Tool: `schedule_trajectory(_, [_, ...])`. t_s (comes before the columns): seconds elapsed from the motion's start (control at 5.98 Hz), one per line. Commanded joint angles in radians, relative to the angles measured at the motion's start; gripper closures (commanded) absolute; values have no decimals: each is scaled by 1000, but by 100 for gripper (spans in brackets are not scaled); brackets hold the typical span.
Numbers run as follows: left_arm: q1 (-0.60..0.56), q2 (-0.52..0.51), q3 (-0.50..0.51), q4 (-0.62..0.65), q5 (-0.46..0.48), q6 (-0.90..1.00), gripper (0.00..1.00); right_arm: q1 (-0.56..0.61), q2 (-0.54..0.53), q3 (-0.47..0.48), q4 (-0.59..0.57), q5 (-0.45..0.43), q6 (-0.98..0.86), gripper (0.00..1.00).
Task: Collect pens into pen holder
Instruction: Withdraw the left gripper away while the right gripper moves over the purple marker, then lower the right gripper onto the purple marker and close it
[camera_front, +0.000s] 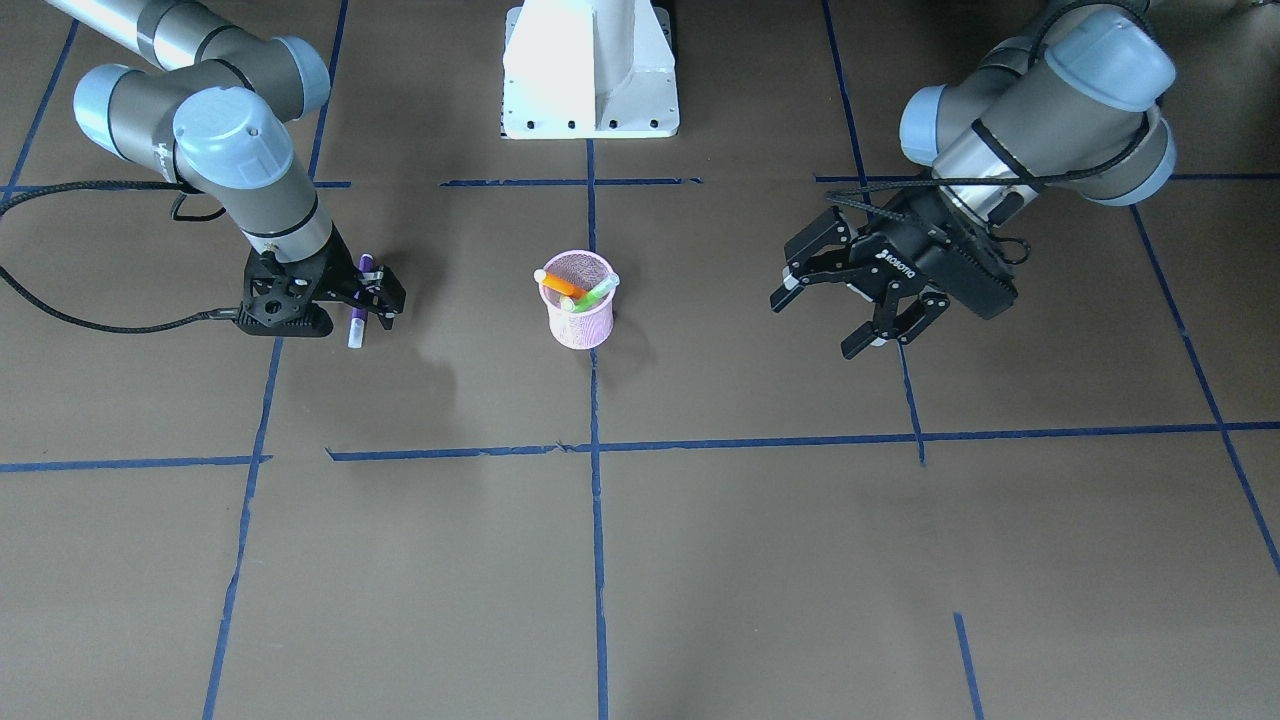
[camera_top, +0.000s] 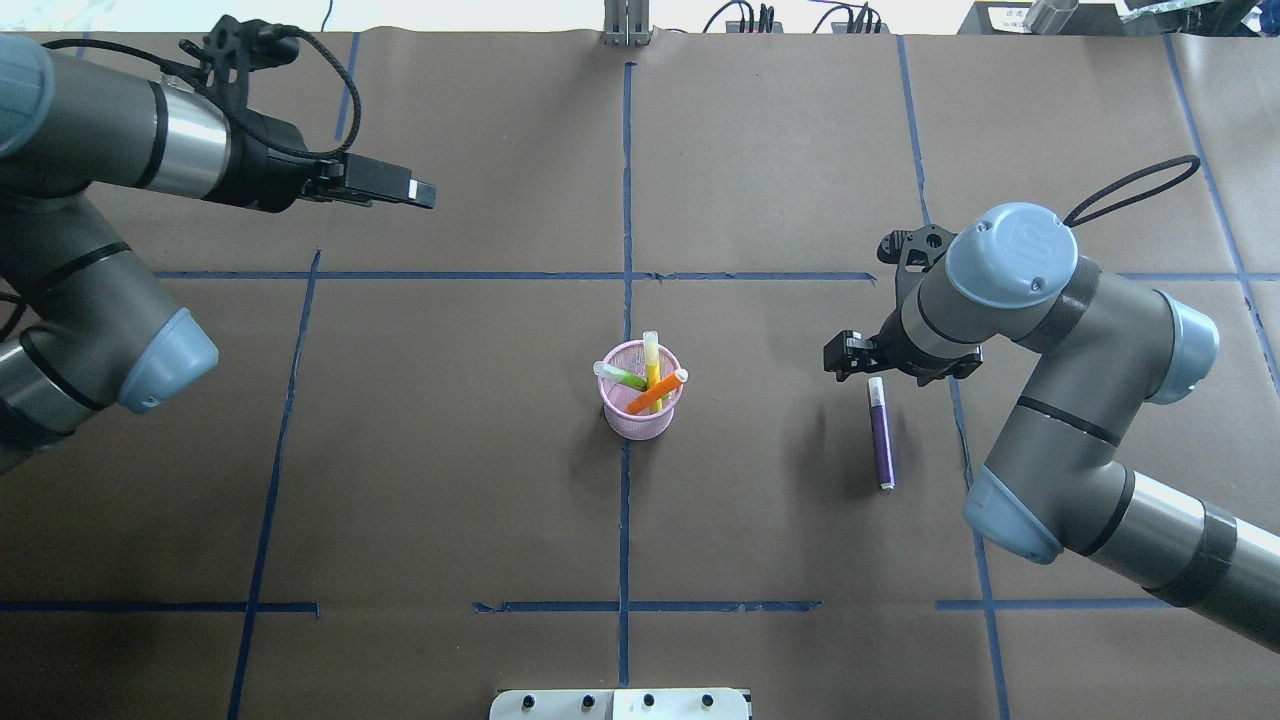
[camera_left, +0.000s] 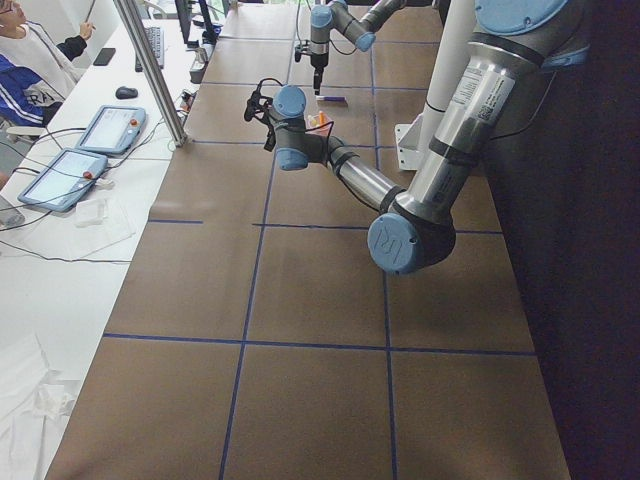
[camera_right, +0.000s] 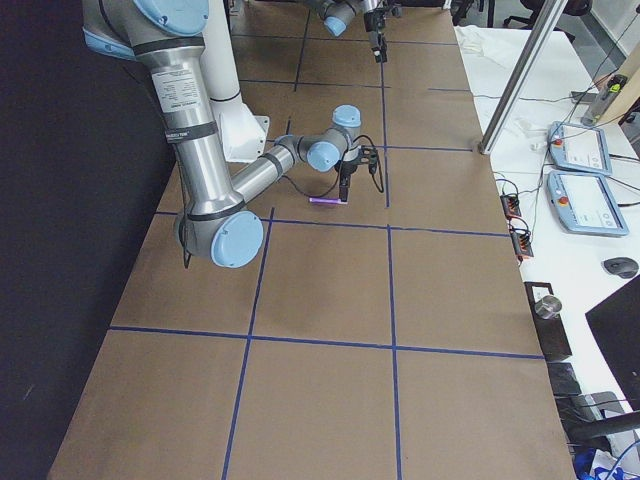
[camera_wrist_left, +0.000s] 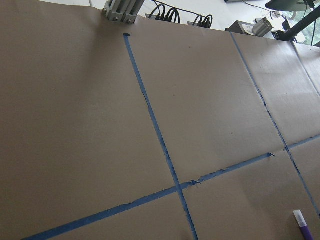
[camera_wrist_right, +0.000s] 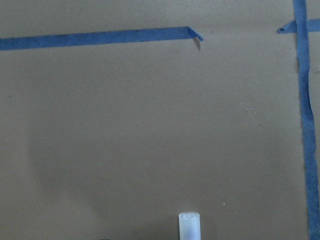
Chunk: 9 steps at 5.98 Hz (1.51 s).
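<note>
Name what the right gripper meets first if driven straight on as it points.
Pointing down, the right gripper would probably meet the purple pen at its pale cap end first, else the table right beside it; depth is unclear.

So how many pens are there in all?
4. Three stand in the pink mesh pen holder: an orange pen, a green pen and a yellow pen. A purple pen lies on the table. Others might hide inside the holder.

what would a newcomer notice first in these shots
The pink mesh pen holder stands at the centre with an orange pen, a green pen and a yellow pen sticking out. A purple pen lies flat by the right gripper; the left gripper hangs open on the other side.
</note>
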Motion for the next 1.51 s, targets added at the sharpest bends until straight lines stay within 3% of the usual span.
schedule_trajectory(0.0, [-39,15,-3,0,-43,23,0,-6,-13,-36,36,-1,-21,0])
schedule_trajectory(0.5, [-39,30,-3,0,-43,23,0,-14,-13,-36,33,9,-6,2])
schedule_trajectory(1.34, [-39,28,-3,0,-45,23,0,-22,-15,-36,32,25,-1,28])
